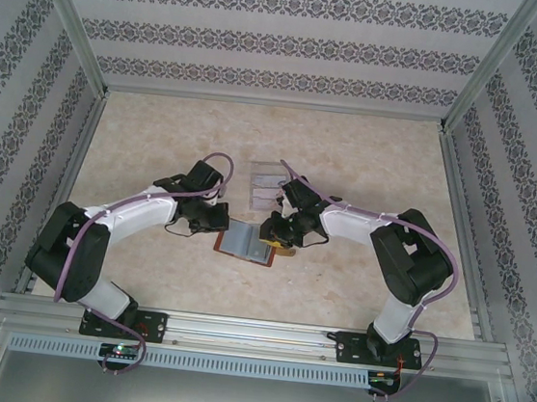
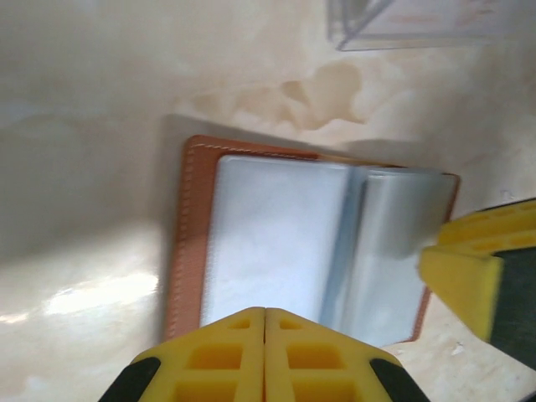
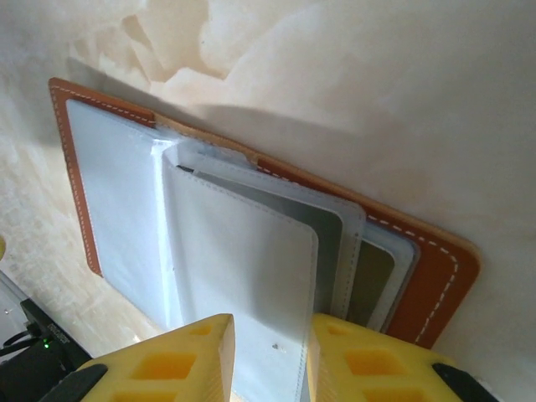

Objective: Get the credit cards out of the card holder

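— Brown leather at the centre of the figure: what lay there?
— The card holder (image 1: 244, 241), spread open on the table (image 1: 159, 140) with its grey-blue pockets up. It was directly ahead of the left gripper (image 2: 265, 314), whose yellow fingers were pressed together with nothing between them.
— And the right gripper (image 3: 270, 322)?
— It met the holder from the opposite side, jaws narrowly parted, with a pale pocket leaf (image 3: 243, 251) showing in the gap. Whether the leaf was pinched could not be told. A dark card (image 3: 374, 272) sat in a pocket just right of its fingers. A clear box (image 1: 268, 184) lay beyond both grippers.
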